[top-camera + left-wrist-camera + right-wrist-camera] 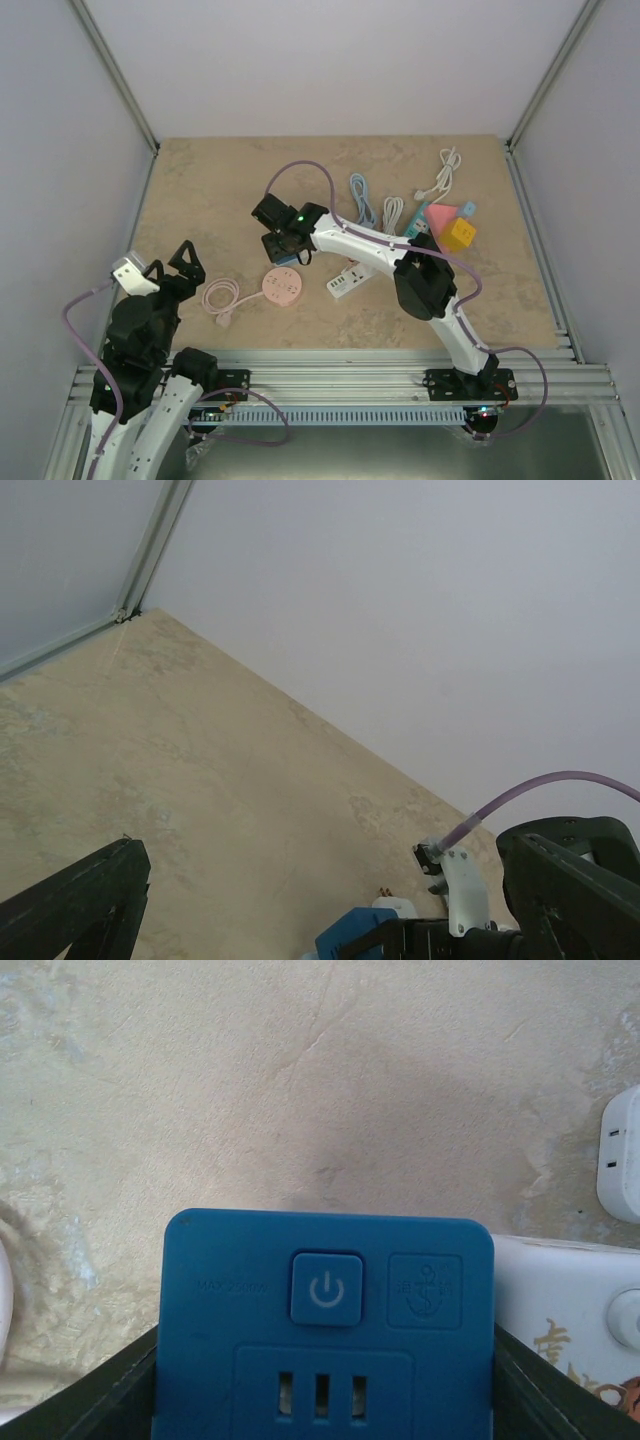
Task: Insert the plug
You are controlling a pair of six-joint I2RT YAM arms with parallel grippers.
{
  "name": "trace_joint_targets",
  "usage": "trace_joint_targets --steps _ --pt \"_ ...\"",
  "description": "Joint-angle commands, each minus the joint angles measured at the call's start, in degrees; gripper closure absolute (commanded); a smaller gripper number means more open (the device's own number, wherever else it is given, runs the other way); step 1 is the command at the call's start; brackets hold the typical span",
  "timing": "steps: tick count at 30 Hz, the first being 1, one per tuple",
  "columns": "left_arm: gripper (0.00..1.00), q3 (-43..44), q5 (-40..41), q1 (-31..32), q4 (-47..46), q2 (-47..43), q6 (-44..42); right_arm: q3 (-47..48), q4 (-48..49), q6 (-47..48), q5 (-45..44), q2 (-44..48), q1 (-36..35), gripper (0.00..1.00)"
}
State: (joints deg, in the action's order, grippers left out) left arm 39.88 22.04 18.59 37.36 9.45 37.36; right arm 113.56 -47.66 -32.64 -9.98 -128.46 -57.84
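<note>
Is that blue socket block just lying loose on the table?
No, the right pincer clamps the blue socket block from both sides.
</note>
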Motion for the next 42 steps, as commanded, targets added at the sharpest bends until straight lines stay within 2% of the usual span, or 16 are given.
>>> trace_joint_targets --steps 1,10,17,32,42 --pt "0.01 -0.4 1.4 0.0 0.4 -0.6 0.5 1.8 -1.6 -1.0 -2.4 -1.7 -0.2 0.74" --pt "0.01 -0.5 1.8 0.0 0.5 -0.6 0.7 1.9 -2.0 -0.6 0.6 -2.7 -0.3 0.74" --pt "0.00 -0.5 1.9 0.0 0.6 -0.6 0.8 1.5 -2.3 -0.8 -0.2 -3.7 -0.5 0.74" --pt "0.00 -0.6 2.3 0.0 0.7 -0.5 0.9 -3.9 1.0 -9.4 -2.4 -6.8 -2.9 0.74" --pt "0.01 -0.6 2.5 0.0 0.8 -0.6 1.0 -3.8 0.9 -8.2 -0.2 -7.7 -2.9 0.71"
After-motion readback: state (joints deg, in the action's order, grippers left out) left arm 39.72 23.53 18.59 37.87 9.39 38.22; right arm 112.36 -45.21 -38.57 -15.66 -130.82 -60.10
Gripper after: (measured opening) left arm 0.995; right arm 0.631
